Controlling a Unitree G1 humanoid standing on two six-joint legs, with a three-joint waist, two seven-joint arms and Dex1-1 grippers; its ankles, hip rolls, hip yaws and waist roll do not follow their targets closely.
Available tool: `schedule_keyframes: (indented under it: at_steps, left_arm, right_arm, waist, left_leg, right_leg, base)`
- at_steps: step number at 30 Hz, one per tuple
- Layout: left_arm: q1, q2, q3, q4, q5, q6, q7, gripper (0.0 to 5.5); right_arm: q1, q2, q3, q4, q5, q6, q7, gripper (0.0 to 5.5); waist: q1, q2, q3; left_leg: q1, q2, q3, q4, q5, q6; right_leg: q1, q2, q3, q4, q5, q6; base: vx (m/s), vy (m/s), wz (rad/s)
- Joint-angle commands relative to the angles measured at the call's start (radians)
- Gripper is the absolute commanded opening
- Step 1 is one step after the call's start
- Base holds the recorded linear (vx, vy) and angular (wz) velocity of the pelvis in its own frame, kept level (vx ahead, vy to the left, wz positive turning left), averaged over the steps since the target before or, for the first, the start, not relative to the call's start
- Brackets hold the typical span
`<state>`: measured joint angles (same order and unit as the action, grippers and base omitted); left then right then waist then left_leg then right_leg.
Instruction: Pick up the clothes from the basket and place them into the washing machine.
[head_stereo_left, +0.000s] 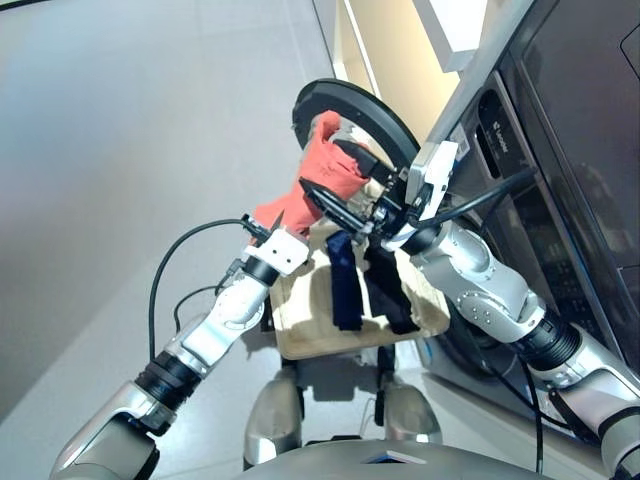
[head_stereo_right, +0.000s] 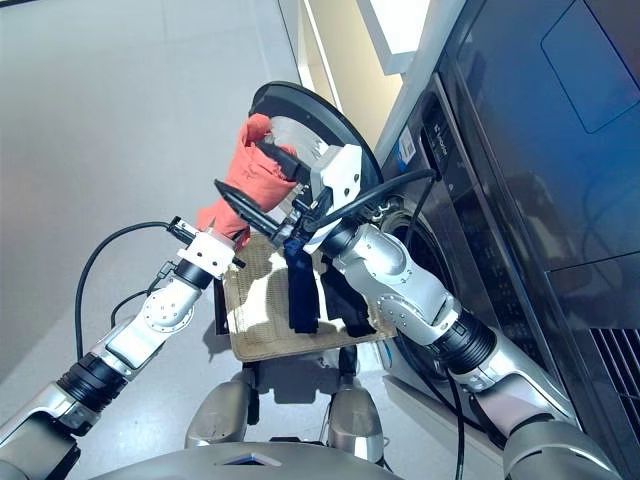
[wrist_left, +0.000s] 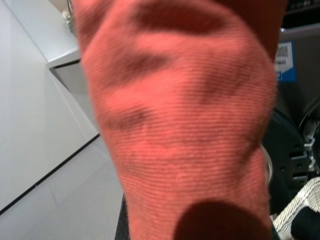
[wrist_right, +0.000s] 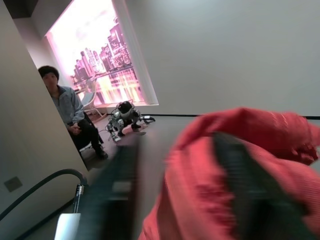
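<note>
The coral-red garment (head_stereo_right: 255, 165) is held up in front of the washing machine's open round door (head_stereo_left: 350, 110). My left gripper (head_stereo_left: 272, 222) is shut on its lower end, buried in the cloth, which fills the left wrist view (wrist_left: 185, 125). My right gripper (head_stereo_left: 322, 170) is open, its black fingers (wrist_right: 240, 185) spread around the upper part of the red cloth. Below the arms, the cream basket (head_stereo_left: 300, 335) holds the navy garment (head_stereo_left: 345, 285) and the black garment (head_stereo_left: 395, 295). The right arm mostly hides the drum opening (head_stereo_right: 400, 225).
The dark washing machine front (head_stereo_right: 440, 130) and the flat-panelled appliance (head_stereo_right: 560, 80) above it fill the right side. Grey floor (head_stereo_left: 120, 150) lies to the left. A black cable (head_stereo_left: 170, 270) loops off my left arm. Far off, a person (wrist_right: 65, 110) sits beside a small robot (wrist_right: 125, 120).
</note>
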<state>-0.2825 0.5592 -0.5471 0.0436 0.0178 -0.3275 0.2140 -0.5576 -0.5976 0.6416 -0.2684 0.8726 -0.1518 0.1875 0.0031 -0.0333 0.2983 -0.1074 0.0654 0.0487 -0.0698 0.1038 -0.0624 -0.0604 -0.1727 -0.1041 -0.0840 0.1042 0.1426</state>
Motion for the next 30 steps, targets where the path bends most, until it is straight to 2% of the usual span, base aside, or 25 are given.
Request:
schedule_keyframes:
  at_steps: [1, 8, 16, 23, 24, 25, 26, 30]
  left_arm:
    - [-0.037, -0.02, -0.002, -0.11, -0.012, -0.085, 0.039, 0.0]
    - [-0.046, -0.021, 0.006, -0.142, 0.02, -0.094, 0.077, 0.0]
    - [-0.06, -0.027, -0.021, -0.122, 0.067, -0.094, 0.102, 0.0]
    - [-0.051, -0.017, -0.003, -0.143, 0.039, -0.097, 0.11, 0.0]
    - [-0.05, -0.019, -0.004, -0.14, 0.04, -0.096, 0.11, 0.32]
    - [-0.047, -0.02, -0.005, -0.138, 0.038, -0.095, 0.11, 2.42]
    - [-0.044, -0.011, 0.01, -0.161, 0.024, -0.092, 0.108, 5.5]
    - [-0.031, -0.011, 0.025, -0.165, 0.011, -0.1, 0.121, 5.5]
  right_arm:
    - [0.021, 0.03, -0.014, -0.046, 0.039, -0.033, 0.023, 0.0]
    - [0.056, 0.026, -0.027, -0.047, 0.03, -0.038, 0.015, 0.0]
    - [0.071, 0.026, -0.04, -0.036, -0.004, -0.056, -0.008, 0.0]
    - [0.108, 0.034, -0.065, -0.019, -0.039, -0.069, -0.029, 0.0]
    - [0.117, 0.038, -0.074, -0.016, -0.05, -0.073, -0.036, 0.0]
    - [0.127, 0.045, -0.084, -0.01, -0.066, -0.079, -0.046, 0.0]
    - [0.153, 0.053, -0.111, -0.003, -0.095, -0.089, -0.066, 0.0]
    - [0.22, 0.09, -0.184, 0.062, -0.209, -0.126, -0.153, 0.0]
  waist:
    - [0.025, -0.019, -0.059]
    - [0.023, -0.016, -0.055]
    - [0.02, -0.015, -0.052]
    - [0.017, -0.011, -0.051]
    - [0.016, -0.01, -0.052]
    - [0.015, -0.01, -0.052]
    - [0.016, -0.008, -0.052]
    - [0.011, -0.004, -0.051]
  left_leg:
    - [0.024, -0.017, 0.023, 0.012, -0.053, -0.007]
    - [0.021, -0.017, 0.017, 0.016, -0.053, -0.008]
    - [0.02, -0.016, 0.018, 0.024, -0.057, -0.008]
    - [0.025, -0.015, 0.016, 0.026, -0.062, -0.006]
    - [0.025, -0.015, 0.017, 0.026, -0.062, -0.006]
    - [0.026, -0.014, 0.017, 0.026, -0.063, -0.006]
    - [0.026, -0.014, 0.017, 0.027, -0.064, -0.005]
    - [0.027, -0.014, 0.016, 0.03, -0.066, -0.003]
  right_leg:
    - [-0.059, -0.067, 0.009, 0.117, -0.042, 0.053]
    - [-0.055, -0.068, 0.004, 0.118, -0.045, 0.054]
    - [-0.055, -0.067, 0.004, 0.122, -0.05, 0.054]
    - [-0.049, -0.067, 0.005, 0.125, -0.054, 0.053]
    - [-0.048, -0.067, 0.005, 0.125, -0.054, 0.053]
    - [-0.048, -0.067, 0.004, 0.125, -0.055, 0.054]
    - [-0.047, -0.067, 0.005, 0.124, -0.055, 0.054]
    - [-0.045, -0.067, 0.002, 0.126, -0.057, 0.054]
  base:
    - [0.0, 0.0, 0.0]
    - [0.0, 0.0, 0.0]
    - [0.0, 0.0, 0.0]
    - [0.0, 0.0, 0.0]
    - [0.0, 0.0, 0.0]
    - [0.0, 0.0, 0.0]
    - [0.0, 0.0, 0.0]
    - [0.0, 0.0, 0.0]
